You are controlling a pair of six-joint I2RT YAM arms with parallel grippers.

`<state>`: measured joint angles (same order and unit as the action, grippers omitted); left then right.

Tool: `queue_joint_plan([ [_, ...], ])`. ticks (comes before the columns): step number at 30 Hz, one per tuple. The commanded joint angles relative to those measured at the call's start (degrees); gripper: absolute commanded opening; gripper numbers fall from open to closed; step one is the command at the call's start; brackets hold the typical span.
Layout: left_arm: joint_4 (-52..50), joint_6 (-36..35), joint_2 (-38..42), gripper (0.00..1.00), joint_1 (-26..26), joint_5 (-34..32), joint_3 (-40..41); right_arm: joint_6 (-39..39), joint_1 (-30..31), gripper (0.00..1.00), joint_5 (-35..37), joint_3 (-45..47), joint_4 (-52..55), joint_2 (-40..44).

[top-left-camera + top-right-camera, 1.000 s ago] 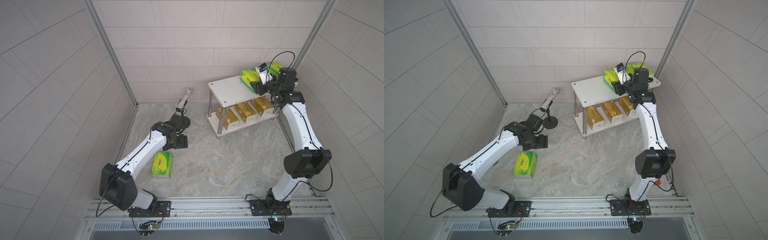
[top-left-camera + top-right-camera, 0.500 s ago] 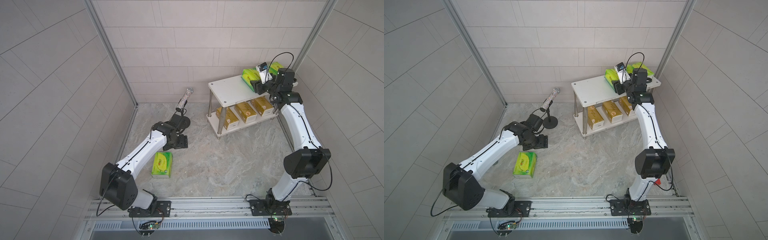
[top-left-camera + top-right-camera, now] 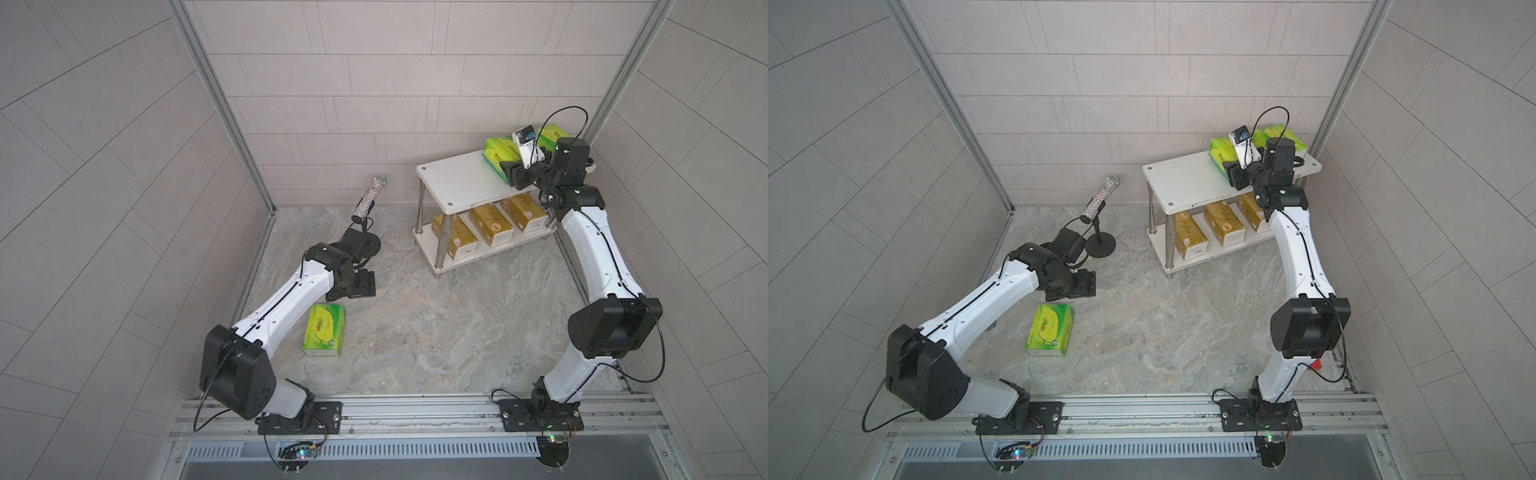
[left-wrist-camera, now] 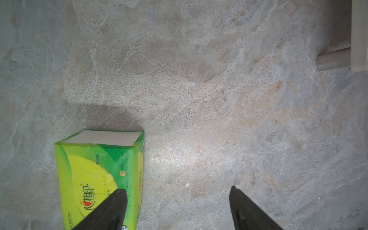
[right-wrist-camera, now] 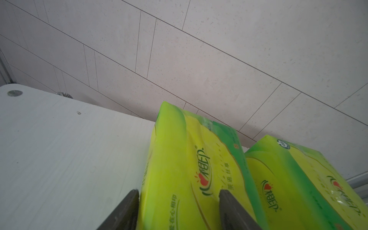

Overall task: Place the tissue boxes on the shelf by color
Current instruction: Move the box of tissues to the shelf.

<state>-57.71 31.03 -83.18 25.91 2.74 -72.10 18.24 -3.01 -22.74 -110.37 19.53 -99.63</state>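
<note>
- Left tool (image 4: 177, 190): I see the jaws wide apart and empty, near the green pack (image 4: 95, 169) on the floor (image 4: 219, 89).
- Right tool (image 5: 178, 191): jaws part open astride the second green pack (image 5: 189, 149) on the shelf (image 5: 69, 149) top board; I cannot tell whether it grips.

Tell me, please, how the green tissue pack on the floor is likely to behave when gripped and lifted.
The green pack will probably squash: its twin creases in the right pincer. Its glossy film may slip. Lying flat and brick-shaped, it seems unlikely to roll or tip.
</note>
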Motion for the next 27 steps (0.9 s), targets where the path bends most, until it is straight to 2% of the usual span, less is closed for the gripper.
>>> queue_joint_plan([
  [1,-1.7,-0.2,-0.2,0.88,0.5,-0.7,-1.3,-0.9,0.3,0.68,-0.6,2.1,6.5,-1.0],
  [22,-1.7,-0.1,-0.1,0.88,0.5,-0.9,-1.4,-4.7,0.3,0.89,1.5,2.3,1.0,0.9],
  [27,-1.7,-0.1,0.0,0.88,0.5,-1.1,-1.4,-6.6,0.3,0.91,1.3,2.3,-1.3,1.9],
])
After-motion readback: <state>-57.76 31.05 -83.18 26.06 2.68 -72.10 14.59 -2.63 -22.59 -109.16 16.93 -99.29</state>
